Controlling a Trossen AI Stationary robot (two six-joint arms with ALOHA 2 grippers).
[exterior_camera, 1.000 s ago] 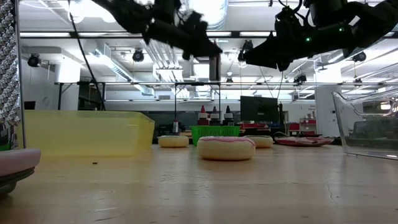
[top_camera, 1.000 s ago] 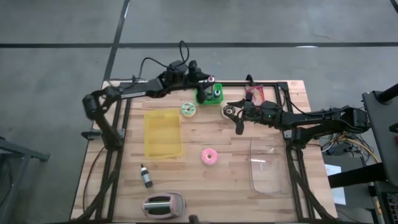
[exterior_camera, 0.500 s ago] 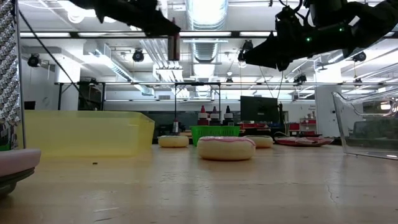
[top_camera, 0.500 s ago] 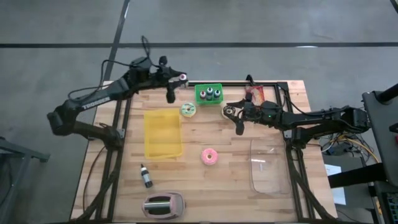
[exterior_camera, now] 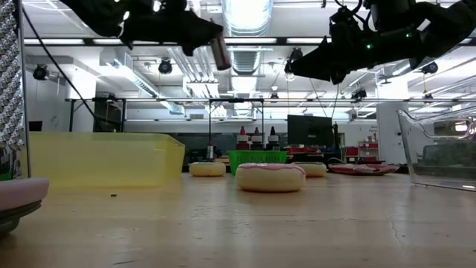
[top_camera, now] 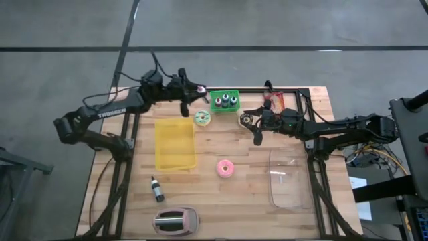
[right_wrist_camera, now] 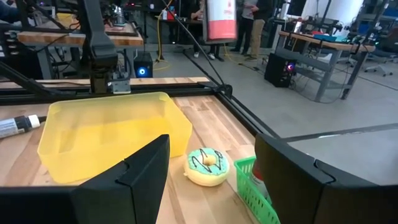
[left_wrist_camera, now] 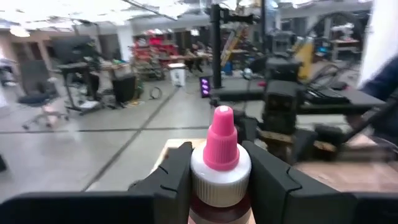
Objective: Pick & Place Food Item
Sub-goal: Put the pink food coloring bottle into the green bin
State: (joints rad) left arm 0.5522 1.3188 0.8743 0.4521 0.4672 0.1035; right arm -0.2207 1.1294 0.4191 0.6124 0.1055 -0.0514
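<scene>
A small bottle (left_wrist_camera: 219,171) with a pink conical cap, a white collar and dark red contents is seen clamped between the two dark fingers (left_wrist_camera: 171,180) of the left tool (top_camera: 185,102), which is closed narrowly around the bottle's neck. In the left wrist view the cap is pointed up in the picture, across the line of the fingers. In the low view the bottle (exterior_camera: 219,51) is held high above the surface, tilted, its long axis slanted with the lower end toward about 5 o'clock. From above, the left tool is placed near the far edge of the surface (top_camera: 241,201), at roughly 12 o'clock from the green-iced donut (top_camera: 202,118) and at 9 o'clock from the green basket (top_camera: 224,102), where three more bottles are stood upright. The yellow bin (top_camera: 175,143) lies at about 6 o'clock from the left tool. A pink donut (top_camera: 225,168) rests at 4 o'clock from the bin.

The right tool (top_camera: 257,136) is held over the surface at 4 o'clock from the basket, its fingers (right_wrist_camera: 127,183) spread wide and gripping nothing.
</scene>
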